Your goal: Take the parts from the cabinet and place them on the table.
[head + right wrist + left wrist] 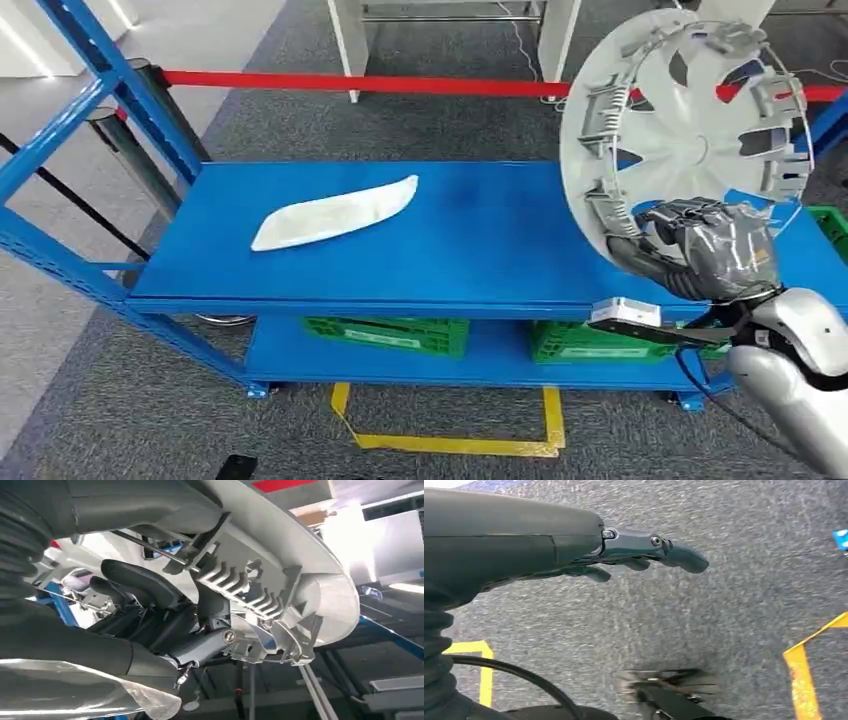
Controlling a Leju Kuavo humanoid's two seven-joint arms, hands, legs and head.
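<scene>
Above the blue shelf's right end, right robot hand grips white wheel cover by its lower rim, upright, ribbed back toward robot. Long white part lies diagonally at mid-shelf, open surface around. Left robot hand hangs over carpet, fingers extended, holding nothing.

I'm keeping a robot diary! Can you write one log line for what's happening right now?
right hand: holds white wheel cover lifted above blue shelf | left hand: open, over floor | white curved part: lying on shelf
</scene>
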